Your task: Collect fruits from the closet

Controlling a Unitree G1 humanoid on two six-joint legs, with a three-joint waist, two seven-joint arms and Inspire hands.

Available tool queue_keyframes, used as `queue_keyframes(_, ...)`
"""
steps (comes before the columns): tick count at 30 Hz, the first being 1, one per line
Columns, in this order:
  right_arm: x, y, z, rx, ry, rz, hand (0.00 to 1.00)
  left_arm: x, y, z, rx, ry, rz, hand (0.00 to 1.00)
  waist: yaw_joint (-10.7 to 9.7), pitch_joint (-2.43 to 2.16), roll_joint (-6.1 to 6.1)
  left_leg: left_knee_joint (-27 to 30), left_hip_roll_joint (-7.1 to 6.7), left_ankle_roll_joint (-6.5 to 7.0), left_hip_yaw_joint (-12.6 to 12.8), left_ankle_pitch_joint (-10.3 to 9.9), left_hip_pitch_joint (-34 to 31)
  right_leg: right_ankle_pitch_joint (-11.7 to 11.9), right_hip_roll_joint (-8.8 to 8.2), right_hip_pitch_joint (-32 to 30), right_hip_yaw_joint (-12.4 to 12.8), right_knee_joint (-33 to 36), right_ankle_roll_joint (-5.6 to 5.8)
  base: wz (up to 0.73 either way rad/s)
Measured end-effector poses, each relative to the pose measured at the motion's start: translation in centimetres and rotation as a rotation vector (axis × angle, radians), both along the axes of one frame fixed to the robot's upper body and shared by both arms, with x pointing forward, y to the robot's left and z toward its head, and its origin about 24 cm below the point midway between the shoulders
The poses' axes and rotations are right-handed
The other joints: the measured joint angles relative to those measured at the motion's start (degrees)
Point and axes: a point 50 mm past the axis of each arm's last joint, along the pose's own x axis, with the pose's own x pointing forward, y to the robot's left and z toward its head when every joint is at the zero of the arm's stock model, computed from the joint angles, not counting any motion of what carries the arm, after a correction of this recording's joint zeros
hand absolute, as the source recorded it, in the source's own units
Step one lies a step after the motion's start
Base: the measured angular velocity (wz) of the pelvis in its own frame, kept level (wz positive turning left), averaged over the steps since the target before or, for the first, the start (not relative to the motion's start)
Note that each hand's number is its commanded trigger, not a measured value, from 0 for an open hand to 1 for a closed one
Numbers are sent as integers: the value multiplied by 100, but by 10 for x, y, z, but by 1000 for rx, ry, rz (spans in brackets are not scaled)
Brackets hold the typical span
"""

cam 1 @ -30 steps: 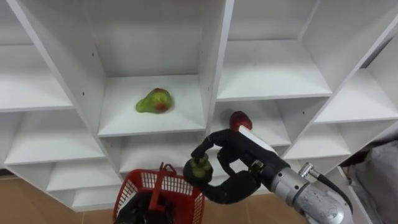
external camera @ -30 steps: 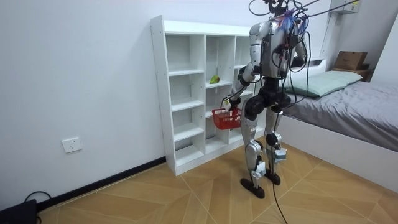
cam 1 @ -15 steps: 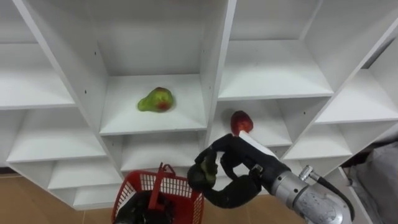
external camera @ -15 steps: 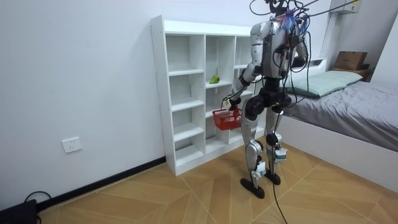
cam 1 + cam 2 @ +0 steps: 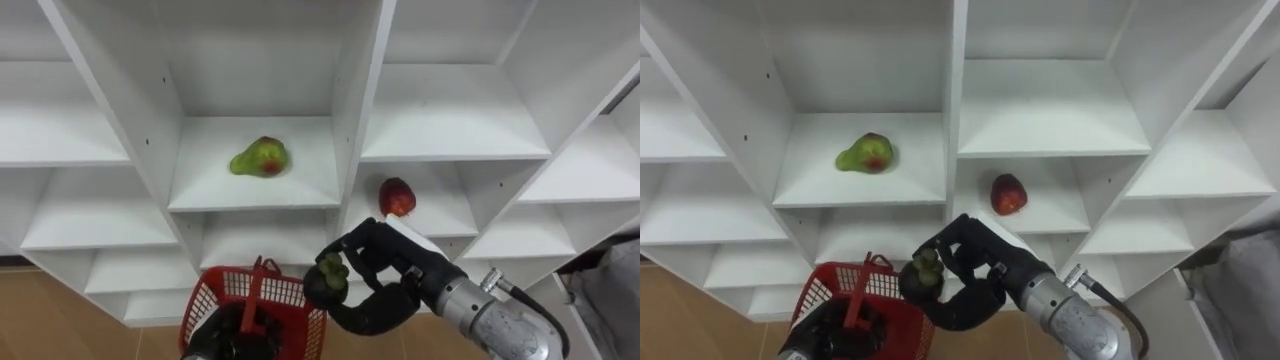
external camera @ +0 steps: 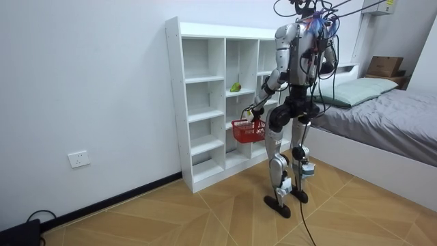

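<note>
We observed the robot standing directly before the white closet [image 5: 352,110], facing its open compartments. The right robot hand [image 5: 388,262] was in front of the closet's lower shelves, its fingers and thumb curled round a small dark purple fruit [image 5: 326,280]. The left robot hand [image 5: 236,335] was in front of the closet's lowest compartments, closed on the upright handle of the red basket [image 5: 222,293]. The held fruit sat just above the basket rim on the side nearer the closet's right half. Two fruits lay inside the closet. A green pear with a red blush [image 5: 258,157] rested on its side on the shelf of the centre compartment. A red apple [image 5: 397,197] stood in the next compartment to the right, one level lower.
</note>
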Motion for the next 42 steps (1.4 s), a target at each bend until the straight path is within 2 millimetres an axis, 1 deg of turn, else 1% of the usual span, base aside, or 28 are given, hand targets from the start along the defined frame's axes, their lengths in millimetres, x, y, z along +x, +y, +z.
queue_keyframes(2,0,1,-5,4,17,-17,100,1,0,1,1,-7,0,100,15,1,0,17,-10,0,0,0,17,0,-2,21,-1,-1,0,0)
queue_keyframes(3,0,1,-10,5,34,-36,100,1,0,1,2,-6,1,100,20,21,4,16,-10,0,0,0,55,0,-1,63,-6,-4,0,0)
queue_keyframes(6,-1,0,-20,-5,69,-52,100,1,0,0,4,-2,3,100,71,35,10,-24,-5,0,0,0,75,0,-1,67,-15,-6,0,0)
queue_keyframes(9,-3,-1,-26,-14,92,-59,100,0,0,0,3,1,2,100,175,41,20,-37,-4,0,-6,0,71,0,-1,66,-12,-4,0,0)
queue_keyframes(12,-1,2,-29,-19,103,-46,100,0,-2,0,-4,0,-2,100,243,39,27,-32,-8,0,-24,0,72,0,-1,66,-27,-2,0,1)
queue_keyframes(14,-1,2,-30,-20,104,-48,100,0,-4,0,-12,0,-4,100,267,38,34,-31,-9,0,-57,0,64,0,-7,70,-84,-2,0,10)
queue_keyframes(18,1,3,-33,-29,109,-46,100,0,-6,0,-18,-1,-4,100,275,30,53,-26,-15,0,-170,0,31,0,-21,74,-220,-5,0,12)
queue_keyframes(22,6,4,-35,-34,107,-45,100,0,-8,0,-23,-2,-6,100,270,31,88,-19,-15,1,-207,1,40,0,-34,123,-251,-43,1,6)
queue_keyframes(23,6,4,-39,-40,122,-45,100,0,-8,0,-23,-3,-9,100,259,30,85,-12,-19,1,-248,1,46,-1,-53,177,-274,-109,2,10)
queue_keyframes(27,5,1,-50,-55,162,-66,100,0,-8,0,-22,-8,-10,100,269,34,89,23,-22,2,-272,1,31,-1,-63,193,-301,-108,2,5)
queue_keyframes(35,7,2,-49,-55,155,-71,100,0,-8,0,-24,-8,-13,100,274,44,78,70,-22,2,-319,1,-31,-1,-63,203,-357,-105,2,2)
queue_keyframes(39,5,3,-54,-54,176,-76,100,0,-8,0,-27,-8,-19,100,275,49,54,89,-32,2,-374,1,-35,-2,-74,255,-414,-171,2,7)
queue_keyframes(42,5,3,-54,-55,174,-82,100,0,-8,0,-33,-7,-31,100,277,38,28,106,-33,2,-399,1,-33,-2,-77,254,-425,-182,2,5)
